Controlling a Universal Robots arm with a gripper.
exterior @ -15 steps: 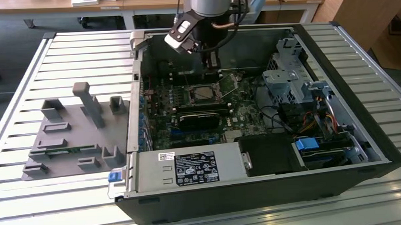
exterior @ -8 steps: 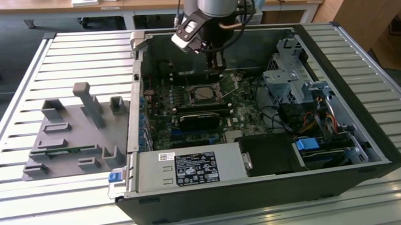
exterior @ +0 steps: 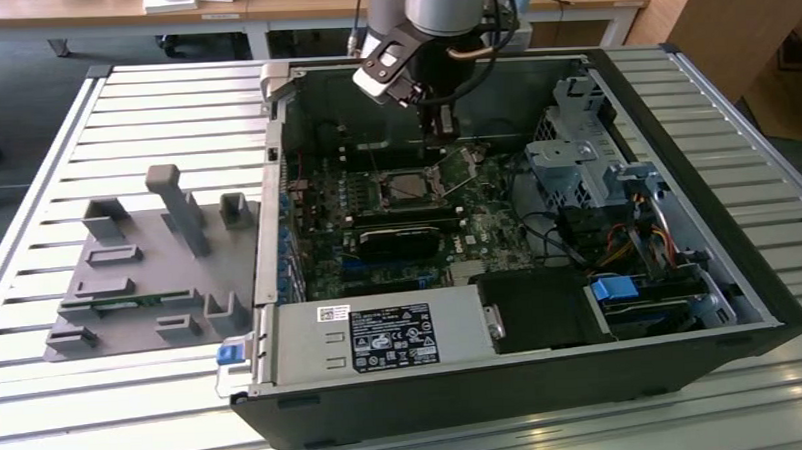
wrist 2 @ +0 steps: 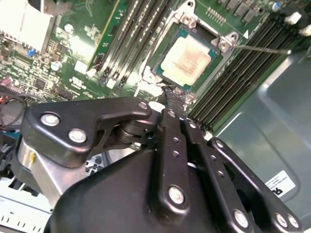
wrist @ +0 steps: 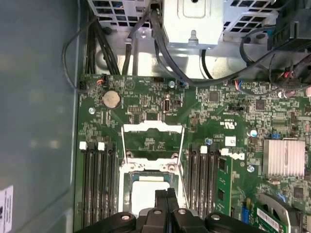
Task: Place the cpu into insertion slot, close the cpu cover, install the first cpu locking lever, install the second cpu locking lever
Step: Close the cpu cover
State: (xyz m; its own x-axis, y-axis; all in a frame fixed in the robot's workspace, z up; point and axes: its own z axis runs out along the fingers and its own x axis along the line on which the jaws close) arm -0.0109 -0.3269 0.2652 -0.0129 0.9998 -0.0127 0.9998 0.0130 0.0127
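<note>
Bright daylight falls evenly on your slatted counter [exterior: 144, 104], with white glare on its nearest slats in the exterior view. Inside the computer case [exterior: 724, 304] it is shadowed. In the second wrist view the cpu [wrist 2: 187, 60] washes out pale, and the claw [wrist 2: 169, 94] is dark with glinting rivets.

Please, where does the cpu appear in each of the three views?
Exterior view: the flat, square, silver-beige metal cpu sits mid-way on the green motherboard, close to the black gripper.
Second wrist view: cpu between the black memory slot rows, just past the gripper.
First wrist view: cpu partly hidden behind the gripper.
Shared landmark: the gripper.
</note>
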